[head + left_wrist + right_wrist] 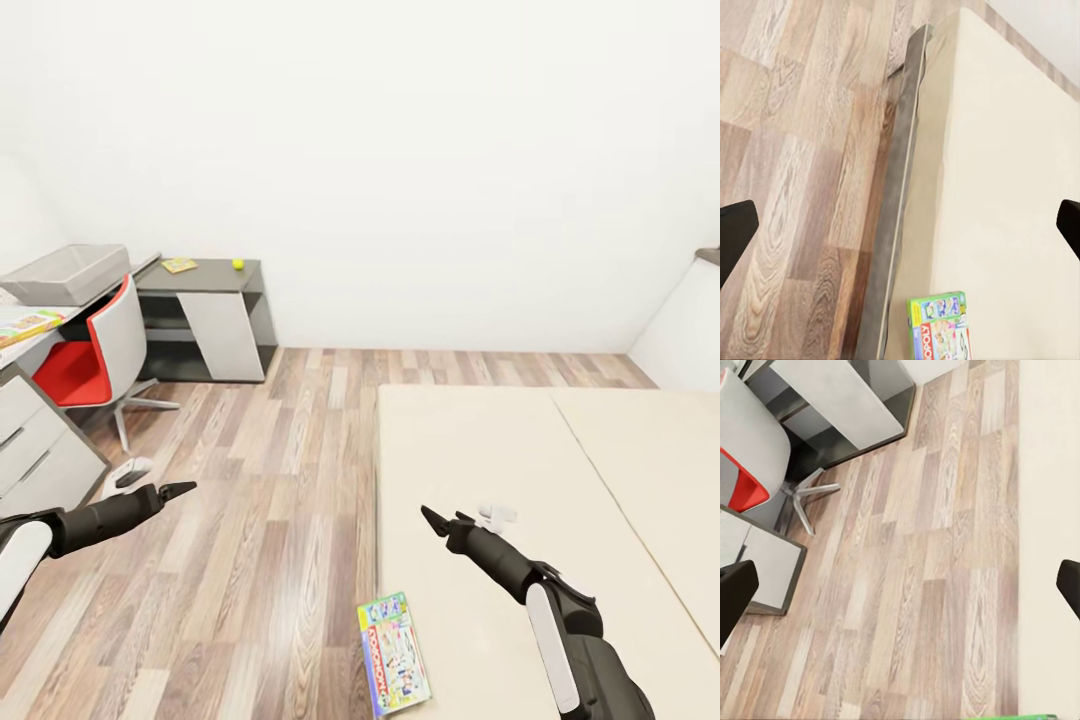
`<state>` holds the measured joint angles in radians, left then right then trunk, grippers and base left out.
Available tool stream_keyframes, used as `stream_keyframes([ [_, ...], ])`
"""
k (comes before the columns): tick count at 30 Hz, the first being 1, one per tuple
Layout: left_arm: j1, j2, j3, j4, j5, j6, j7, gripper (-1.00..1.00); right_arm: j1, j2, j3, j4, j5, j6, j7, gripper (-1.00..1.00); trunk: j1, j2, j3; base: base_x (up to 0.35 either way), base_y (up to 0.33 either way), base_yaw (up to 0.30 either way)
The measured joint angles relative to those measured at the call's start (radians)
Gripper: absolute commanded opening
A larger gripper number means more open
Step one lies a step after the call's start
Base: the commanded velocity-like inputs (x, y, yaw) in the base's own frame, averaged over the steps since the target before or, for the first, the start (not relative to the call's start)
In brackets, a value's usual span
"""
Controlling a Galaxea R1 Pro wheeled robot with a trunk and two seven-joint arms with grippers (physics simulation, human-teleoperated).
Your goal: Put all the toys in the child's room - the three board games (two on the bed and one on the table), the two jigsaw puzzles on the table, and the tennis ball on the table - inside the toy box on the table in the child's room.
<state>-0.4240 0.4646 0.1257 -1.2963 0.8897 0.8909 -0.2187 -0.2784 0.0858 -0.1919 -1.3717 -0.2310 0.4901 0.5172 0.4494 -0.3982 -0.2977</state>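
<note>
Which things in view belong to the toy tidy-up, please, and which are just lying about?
Job:
Monopoly box on the bed
toy box on the table
tennis ball
jigsaw puzzle

Lying about:
red chair
dark cabinet

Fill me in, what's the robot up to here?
It stands beside the bed, both arms out in front, and neither gripper holds anything. The left gripper hangs over the wood floor; the right gripper is over the mattress, both open. A Monopoly box lies near the bed's edge, untouched. Across the room, the toy box sits on the table, and a tennis ball rests on the lower cabinet.
</note>
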Motion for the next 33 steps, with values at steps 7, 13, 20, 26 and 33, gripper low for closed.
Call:
stream_keyframes([
  [7, 0.0, -0.001, 0.001, 0.0, -0.001, 0.0, -0.002, 1.0, 0.0, -0.001, 0.0, 0.002, 0.0, -0.004, 0.0, 1.0, 0.0, 0.0, 0.011, 0.0, 0.0, 0.062],
  [13, 0.0, -0.001, 0.0, 0.0, -0.001, 0.0, -0.002, 1.0, 0.0, -0.001, 0.0, 0.003, 0.0, -0.005, 0.0, 1.0, 0.0, 0.0, 0.021, 0.0, 0.0, 0.062],
  [20, 0.0, 0.0, 0.001, 0.0, -0.001, 0.0, -0.002, 1.0, 0.0, -0.001, 0.0, 0.003, 0.0, -0.005, 0.0, 1.0, 0.0, 0.0, 0.033, 0.0, 0.0, 0.062],
  [26, 0.0, -0.001, 0.0, -0.001, -0.001, 0.0, -0.002, 1.0, 0.0, 0.0, 0.0, 0.007, 0.0, -0.008, 0.0, 1.0, 0.0, 0.0, 0.043, 0.0, 0.0, 0.054],
  [33, 0.0, 0.0, 0.0, -0.001, -0.001, 0.0, -0.002, 1.0, 0.0, 0.0, -0.002, 0.009, 0.0, -0.018, 0.0, 1.0, 0.0, 0.0, 0.047, 0.0, 0.0, -0.005],
])
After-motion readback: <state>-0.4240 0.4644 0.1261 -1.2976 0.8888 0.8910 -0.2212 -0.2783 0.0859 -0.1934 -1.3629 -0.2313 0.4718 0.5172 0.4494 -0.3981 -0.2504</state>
